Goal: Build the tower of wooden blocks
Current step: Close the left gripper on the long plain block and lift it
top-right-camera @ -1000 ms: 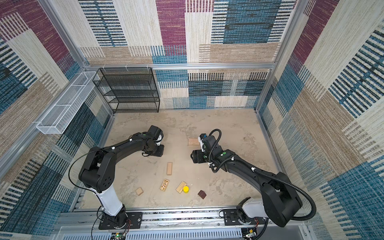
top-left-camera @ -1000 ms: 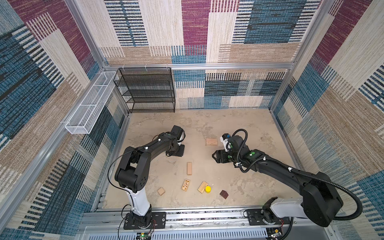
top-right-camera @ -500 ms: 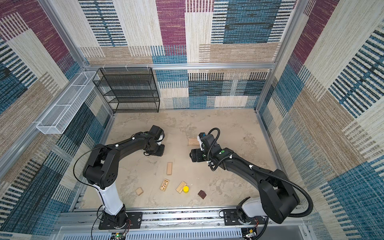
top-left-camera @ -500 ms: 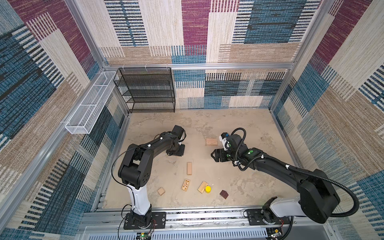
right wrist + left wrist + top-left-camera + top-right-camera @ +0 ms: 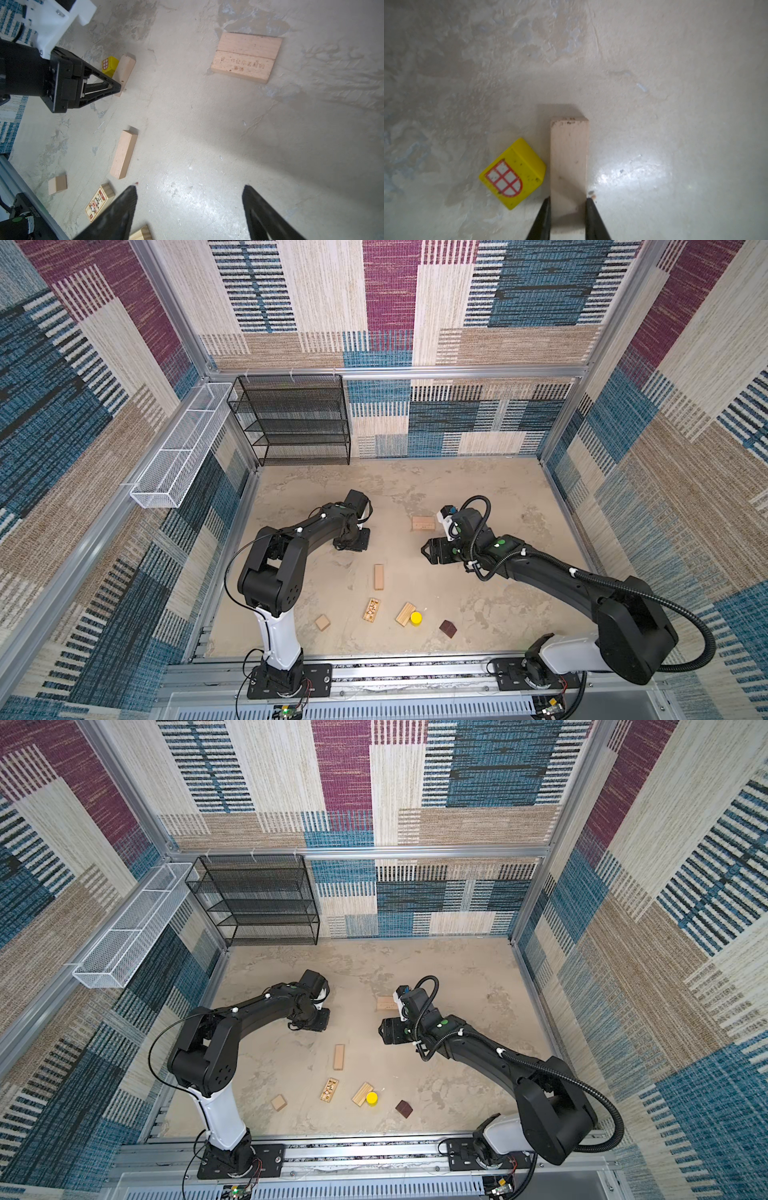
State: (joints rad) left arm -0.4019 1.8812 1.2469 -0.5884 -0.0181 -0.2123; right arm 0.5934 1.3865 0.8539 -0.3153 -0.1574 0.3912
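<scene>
Viewed from above, with the robot bases at 6 o'clock. Nearest, along the 6 o'clock edge of the floor, loose wood blocks lie in a row. From 7 o'clock to 5 o'clock they are a tan cube, a printed plank, a striped plank right beside a yellow cylinder, and a dark brown block. A plain plank lies near the centre.

At 10 o'clock the left gripper is down at the floor. Its jaws press against both long sides of a pale plank, with a yellow window cube just beside it. At 2 o'clock the right gripper hangs with its jaws wide apart, holding nothing. Farthest, at 1 o'clock, two planks lie flat side by side, apparently the tower's base layer.

Over the last second no block has shifted. The left arm has swung slightly at the shoulder while its gripper stayed in place, and the right gripper has edged away from the base. This suggests the left is securing the next plank while the right clears the way.
</scene>
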